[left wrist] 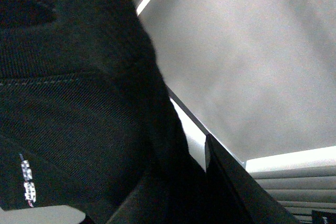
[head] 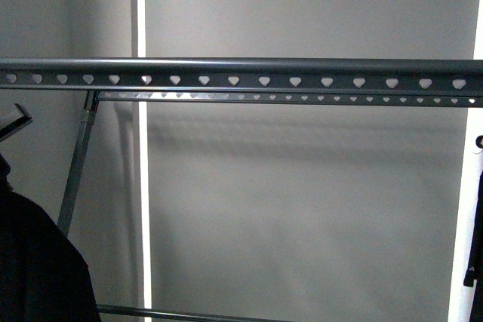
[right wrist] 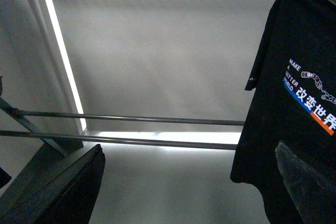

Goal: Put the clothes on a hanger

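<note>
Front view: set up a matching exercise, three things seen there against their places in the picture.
Things:
1. dark-grey metal rack rail punched with heart-shaped holes
2. black cloth garment
3. bright white vertical light strip

Places:
a. lower left corner
b. upright, left of centre
c. horizontal, across the upper part

Pairs: 1-c, 2-a, 3-b

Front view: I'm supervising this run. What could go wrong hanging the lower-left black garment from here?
The black garment sits well below the rail, beside the rack's slanted leg; lifting it may snag there. Fabric covers about half of the left wrist view, so that grip can't be checked. The printed T-shirt hangs near the open right gripper and could get bumped.
</note>
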`<action>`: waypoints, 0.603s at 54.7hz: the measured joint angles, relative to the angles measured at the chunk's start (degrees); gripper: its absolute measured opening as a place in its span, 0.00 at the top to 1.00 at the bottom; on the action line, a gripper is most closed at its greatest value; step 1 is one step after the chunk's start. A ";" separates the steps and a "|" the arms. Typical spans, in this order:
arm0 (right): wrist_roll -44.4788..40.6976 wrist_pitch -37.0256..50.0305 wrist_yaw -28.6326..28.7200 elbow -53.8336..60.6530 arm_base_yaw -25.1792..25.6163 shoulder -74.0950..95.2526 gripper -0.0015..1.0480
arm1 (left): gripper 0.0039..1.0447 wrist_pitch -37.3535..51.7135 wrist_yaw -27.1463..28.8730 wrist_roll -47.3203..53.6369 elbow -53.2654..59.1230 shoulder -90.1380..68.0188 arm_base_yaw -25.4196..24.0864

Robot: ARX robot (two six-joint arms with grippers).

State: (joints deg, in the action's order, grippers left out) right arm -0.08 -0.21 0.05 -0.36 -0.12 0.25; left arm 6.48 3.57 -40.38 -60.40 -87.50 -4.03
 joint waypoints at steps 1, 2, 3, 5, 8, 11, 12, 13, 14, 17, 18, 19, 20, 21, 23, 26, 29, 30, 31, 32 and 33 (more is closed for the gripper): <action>0.00 0.00 0.00 0.00 0.00 0.00 0.07 | 0.85 -0.31 -0.59 -0.44 0.35 0.22 -0.15; -0.02 0.00 0.00 0.00 0.00 0.00 0.07 | 0.86 -0.50 -0.83 -0.61 0.52 0.33 -0.24; 0.00 0.00 0.00 0.00 0.00 0.00 0.07 | 0.87 -0.85 -1.16 -0.90 0.96 0.66 -0.42; -0.02 0.00 0.00 0.00 0.00 0.00 0.07 | 0.88 -1.14 -1.86 -1.22 1.44 0.98 -0.55; -0.02 0.00 0.02 0.00 0.00 0.00 0.07 | 0.90 -1.97 -3.45 -1.22 2.78 2.05 -0.96; 0.00 0.00 0.02 0.00 0.00 0.00 0.07 | 0.92 -2.73 -4.90 -1.11 3.80 3.10 -1.31; -0.02 0.00 0.02 0.00 0.00 0.00 0.07 | 0.92 -2.84 -5.25 -1.09 4.04 3.41 -1.42; 0.00 0.00 0.02 0.00 0.00 0.00 0.07 | 0.93 -2.95 -5.95 -0.70 4.61 4.00 -1.57; -0.02 0.00 0.02 0.00 0.00 0.00 0.07 | 0.93 -2.97 -6.32 -0.61 4.85 4.31 -1.64; 0.00 0.00 0.02 0.00 0.00 0.00 0.07 | 0.94 -3.10 -7.85 0.68 5.88 5.75 -1.86; -0.02 0.00 0.00 0.00 0.00 0.00 0.07 | 0.94 -3.21 -8.28 0.87 6.14 6.12 -1.88; -0.02 0.00 0.02 0.00 0.00 0.00 0.07 | 0.94 -3.56 -9.16 1.92 6.56 6.93 -1.88; -0.02 0.00 0.02 0.00 0.00 0.00 0.07 | 0.94 -3.80 -9.70 2.19 6.75 7.37 -1.86; -0.02 0.00 0.02 0.00 0.00 0.00 0.07 | 0.94 -4.39 -10.97 3.72 7.06 8.15 -1.84; 0.00 0.00 0.02 0.00 0.00 0.00 0.07 | 0.94 -5.14 -12.48 5.07 7.37 9.07 -1.70; -0.02 0.00 0.02 0.00 0.00 0.00 0.07 | 0.94 -7.96 -17.92 9.99 8.13 11.89 -0.96; 0.00 0.00 0.00 0.00 0.00 0.00 0.07 | 0.94 -13.49 -26.71 17.68 8.66 15.19 0.44; 0.00 0.00 0.02 0.00 0.00 0.00 0.07 | 0.94 -15.37 -29.55 20.41 8.76 16.11 0.87; -0.02 0.00 0.02 0.00 0.00 0.00 0.07 | 0.94 -17.00 -32.06 23.08 8.90 16.92 1.27; -0.02 0.00 0.02 0.00 0.00 0.00 0.07 | 0.94 -18.67 -34.53 26.01 9.03 17.73 1.60; 0.00 0.00 0.00 0.00 0.00 0.00 0.07 | 0.94 -20.11 -36.65 28.81 9.11 18.43 1.81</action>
State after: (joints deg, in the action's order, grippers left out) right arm -0.08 -0.21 0.05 -0.36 -0.12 0.25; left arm -13.63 -33.08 -11.57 -51.29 -69.08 -2.22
